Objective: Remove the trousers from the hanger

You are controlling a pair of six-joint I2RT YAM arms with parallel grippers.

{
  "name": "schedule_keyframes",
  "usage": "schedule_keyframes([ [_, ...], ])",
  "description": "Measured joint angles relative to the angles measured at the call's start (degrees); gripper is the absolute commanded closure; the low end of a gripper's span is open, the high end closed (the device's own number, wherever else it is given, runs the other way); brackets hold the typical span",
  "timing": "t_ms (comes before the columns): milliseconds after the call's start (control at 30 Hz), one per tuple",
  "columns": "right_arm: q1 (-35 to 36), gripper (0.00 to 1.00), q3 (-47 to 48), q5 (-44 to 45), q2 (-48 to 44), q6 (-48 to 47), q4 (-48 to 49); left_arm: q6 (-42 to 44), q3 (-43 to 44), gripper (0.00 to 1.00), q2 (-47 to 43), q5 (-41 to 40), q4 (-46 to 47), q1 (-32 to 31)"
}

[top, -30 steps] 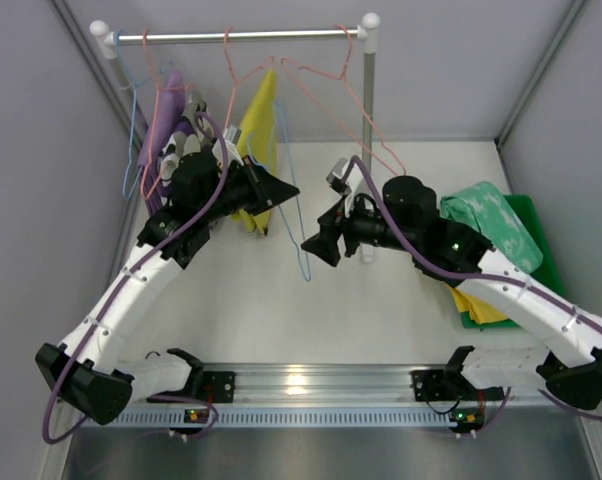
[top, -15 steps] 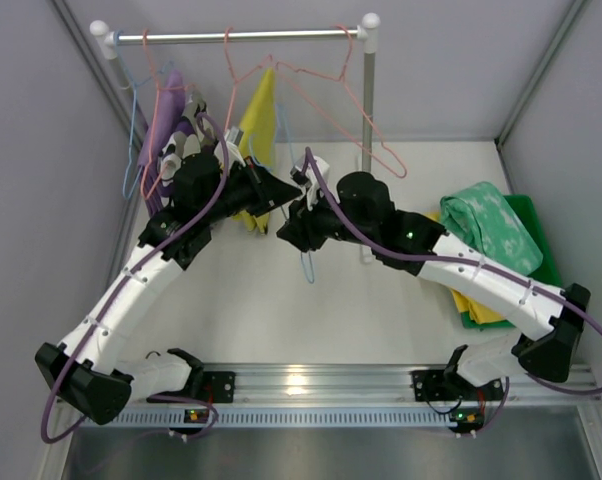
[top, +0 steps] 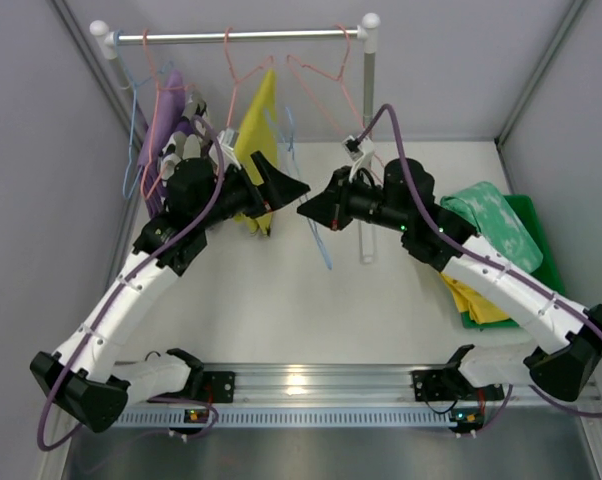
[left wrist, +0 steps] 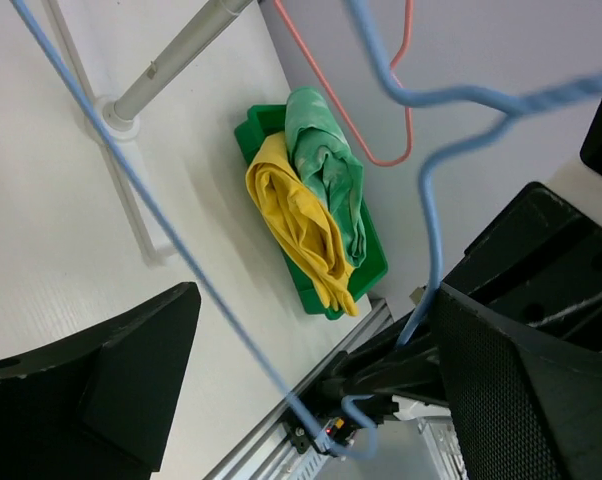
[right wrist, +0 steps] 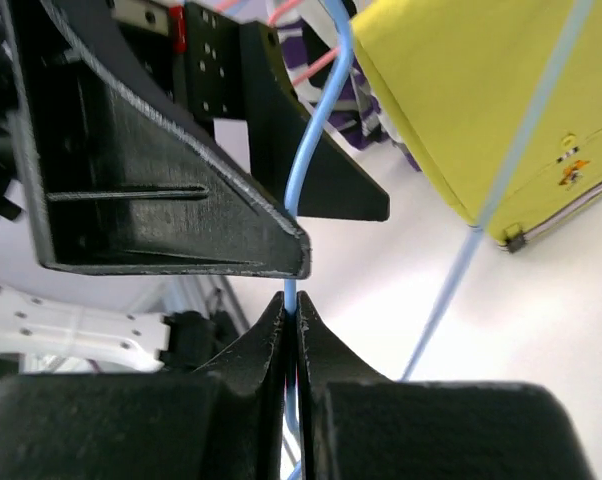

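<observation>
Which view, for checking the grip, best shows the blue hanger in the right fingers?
Right wrist: right fingers pinch the blue hanger close up. Top external shows it small; left wrist, only wire between open left fingers.

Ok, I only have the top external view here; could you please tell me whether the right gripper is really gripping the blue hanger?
Observer: Yes. In the right wrist view the right gripper is shut, pinching the wire of the blue hanger between its fingertips.
Operator: Thank you. Does the left gripper grip it as well?
Observer: No. The left wrist view shows the left gripper open wide, with the wire merely crossing the gap.
Operator: And what hangs just beyond the pinched wire?
Observer: The olive-yellow trousers, with a small tag near their lower corner.
</observation>
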Motion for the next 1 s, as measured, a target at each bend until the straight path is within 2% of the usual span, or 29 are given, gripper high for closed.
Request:
schedule_keyframes([
  [300, -2.93, 1.00, -5.11, -4.20, -3.65, 11.10, 4.81, 4.42, -1.90, 0.01, -3.54, 0.11, 0.74, 1.05],
  [733, -2.93, 1.00, -1.84, 3.17, -5.77, 13.11, 1.57, 23.02, 0.44, 0.01, -11.13, -7.56, -1.86, 3.63],
  [1000, -2.95, 1.00, -0.98, 4.76, -7.23, 13.07, 0.79, 28.44, 0.92, 0.01, -13.53, -10.84, -3.61, 4.22],
])
